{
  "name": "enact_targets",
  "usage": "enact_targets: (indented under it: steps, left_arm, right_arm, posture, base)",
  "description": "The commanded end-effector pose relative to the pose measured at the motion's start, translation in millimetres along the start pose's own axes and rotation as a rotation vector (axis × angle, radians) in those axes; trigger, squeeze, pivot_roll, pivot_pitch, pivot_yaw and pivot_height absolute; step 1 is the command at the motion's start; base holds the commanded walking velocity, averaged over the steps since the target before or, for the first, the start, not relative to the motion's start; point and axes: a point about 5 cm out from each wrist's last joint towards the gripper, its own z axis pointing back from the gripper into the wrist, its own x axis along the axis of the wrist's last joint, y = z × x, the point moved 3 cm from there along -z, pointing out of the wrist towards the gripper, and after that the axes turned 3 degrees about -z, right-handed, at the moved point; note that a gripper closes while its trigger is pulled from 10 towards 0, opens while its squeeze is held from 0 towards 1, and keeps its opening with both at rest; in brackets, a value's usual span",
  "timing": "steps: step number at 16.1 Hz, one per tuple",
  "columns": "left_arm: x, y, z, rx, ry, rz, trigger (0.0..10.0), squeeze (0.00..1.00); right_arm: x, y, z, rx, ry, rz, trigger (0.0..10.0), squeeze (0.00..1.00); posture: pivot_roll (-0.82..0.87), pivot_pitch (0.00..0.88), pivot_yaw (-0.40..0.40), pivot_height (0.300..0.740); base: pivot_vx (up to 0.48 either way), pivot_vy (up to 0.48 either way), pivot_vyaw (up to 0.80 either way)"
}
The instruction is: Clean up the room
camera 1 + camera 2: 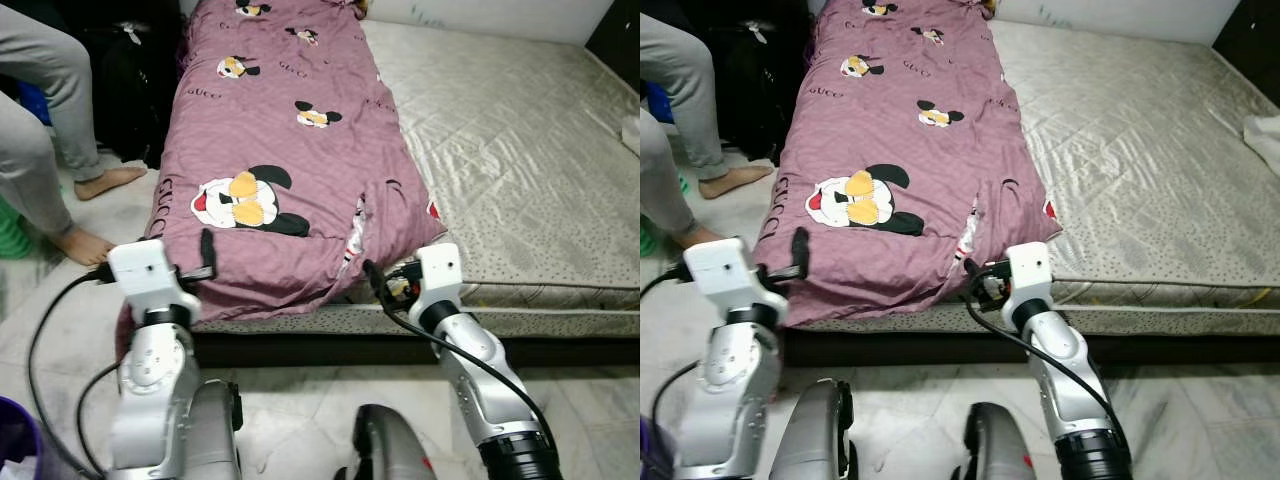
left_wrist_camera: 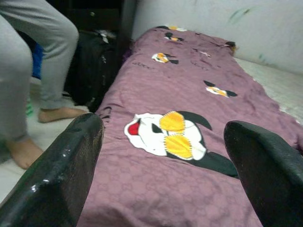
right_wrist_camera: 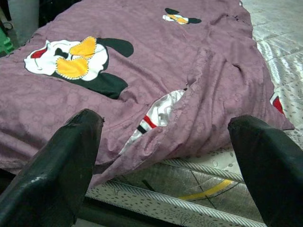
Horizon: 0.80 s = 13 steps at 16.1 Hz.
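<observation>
A mauve blanket (image 1: 290,150) printed with cartoon mice covers the left strip of a beige mattress (image 1: 510,130). Its near right corner is folded up, showing a white and red underside (image 3: 151,118). The blanket's near edge hangs over the foot of the bed. My left gripper (image 2: 163,126) is open at the blanket's near left corner, just in front of the large mouse print (image 2: 168,137). My right gripper (image 3: 165,120) is open at the folded near right corner, with nothing between its fingers.
A person in grey trousers (image 1: 40,110) sits barefoot (image 1: 85,245) left of the bed. A black bag (image 1: 130,80) leans beside the bed. A white cloth (image 1: 1265,135) lies at the mattress's right edge. A purple bin (image 1: 15,440) sits near left.
</observation>
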Motion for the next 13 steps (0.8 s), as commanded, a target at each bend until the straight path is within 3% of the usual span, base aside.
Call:
enact_targets:
  steps: [1, 13]
  left_arm:
    - [2.2, -0.4, 0.3, -0.009, -0.012, 0.001, 10.0, 0.00]
    - [1.0, -4.0, -4.1, -0.032, -0.006, 0.016, 10.0, 0.00]
  right_arm:
    - [2.4, -0.9, -0.8, 0.007, -0.009, 0.003, 10.0, 0.00]
    - [6.1, 6.2, -5.9, 0.037, -0.040, 0.003, 10.0, 0.00]
  posture:
    - [-0.03, 0.154, -0.126, 0.615]
    - [-0.02, 0.129, -0.121, 0.615]
  base:
    - [0.000, 0.000, 0.68]
    - [0.341, 0.000, 0.00]
